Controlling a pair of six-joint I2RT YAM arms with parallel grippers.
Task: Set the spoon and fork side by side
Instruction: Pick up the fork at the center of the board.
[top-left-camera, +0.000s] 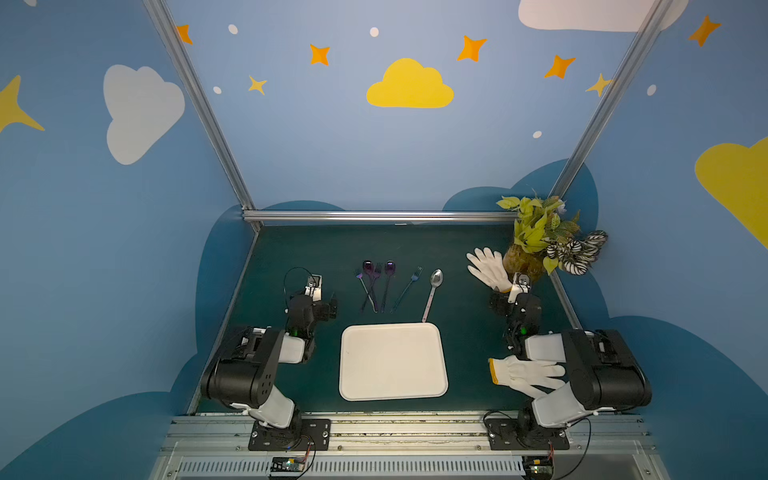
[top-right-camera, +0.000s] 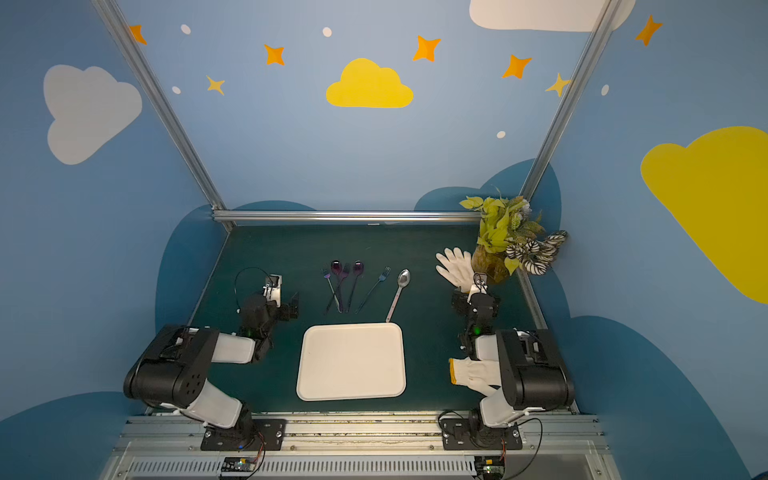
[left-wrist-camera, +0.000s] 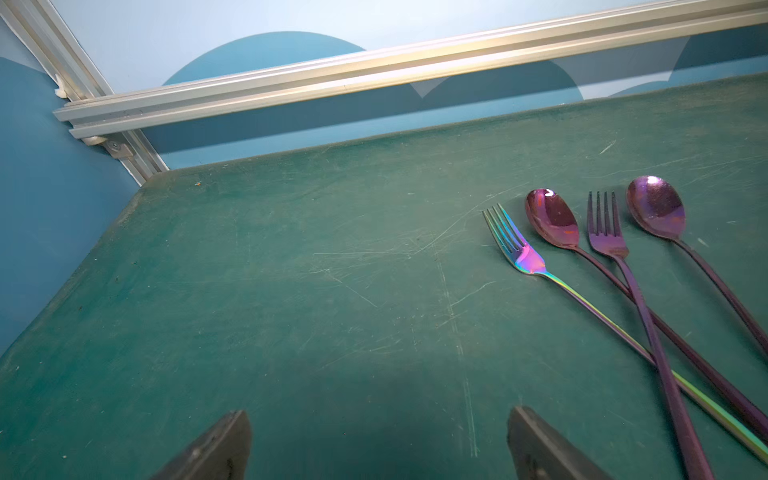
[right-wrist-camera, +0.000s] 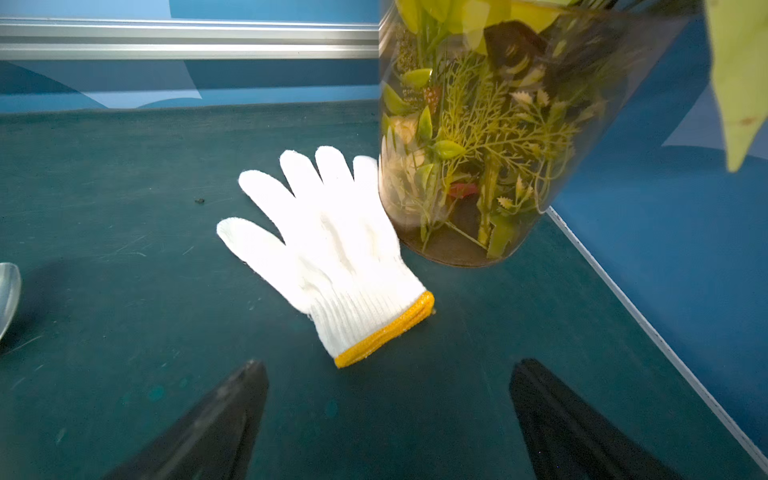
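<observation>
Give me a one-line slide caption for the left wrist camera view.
Open left gripper over a green table, beside a rainbow fork, a purple fork and two purple spoons, some handles crossing.

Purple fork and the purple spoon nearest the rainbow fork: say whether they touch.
Touching. Left wrist view: the purple fork crosses over the purple spoon at their handles.

The spoon (top-left-camera: 431, 299) lies behind the tray (top-left-camera: 392, 361), fork (top-left-camera: 405, 291) on its left, glove (top-left-camera: 488, 268) on its right

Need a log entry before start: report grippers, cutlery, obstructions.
Left gripper and right gripper: jaws open, empty. Silver spoon and blue fork apart, untouched. Purple cutlery crossed beside the fork.
</observation>
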